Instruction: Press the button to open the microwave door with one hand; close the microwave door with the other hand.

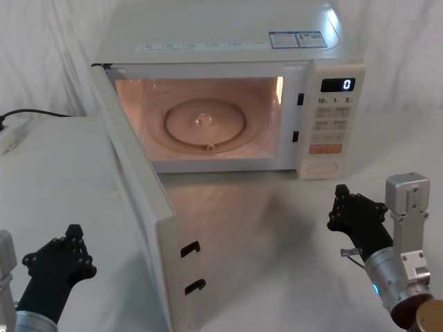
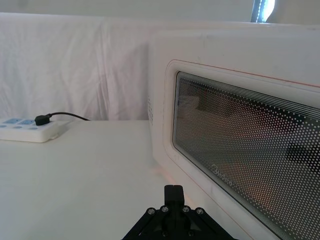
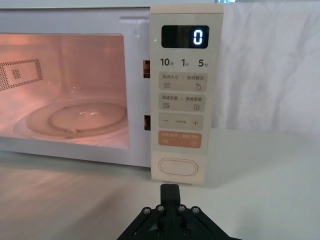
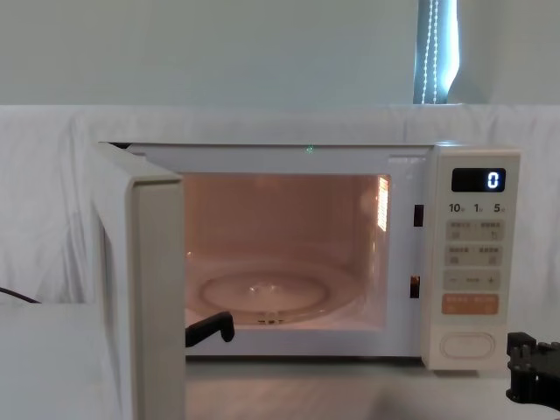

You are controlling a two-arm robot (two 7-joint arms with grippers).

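Observation:
The cream microwave point(image 1: 228, 41) stands at the back of the table with its cavity lit and its display reading 0. The microwave door point(image 1: 135, 180) is swung wide open toward the left front, and its dotted window point(image 2: 240, 145) shows in the left wrist view. The button point(image 3: 177, 167) sits at the bottom of the keypad strip, under the orange key. My left gripper point(image 1: 73, 232) is shut, low at the front left, on the outer side of the door and apart from it. My right gripper point(image 1: 340, 191) is shut, a short way in front of the button point(image 1: 320, 167) and not touching it.
A glass turntable point(image 1: 204, 124) lies inside the cavity. Two black latch hooks point(image 1: 190, 249) stick out of the door's free edge. A white power strip point(image 2: 30, 129) with a black cable lies at the far left of the white table point(image 1: 277, 228).

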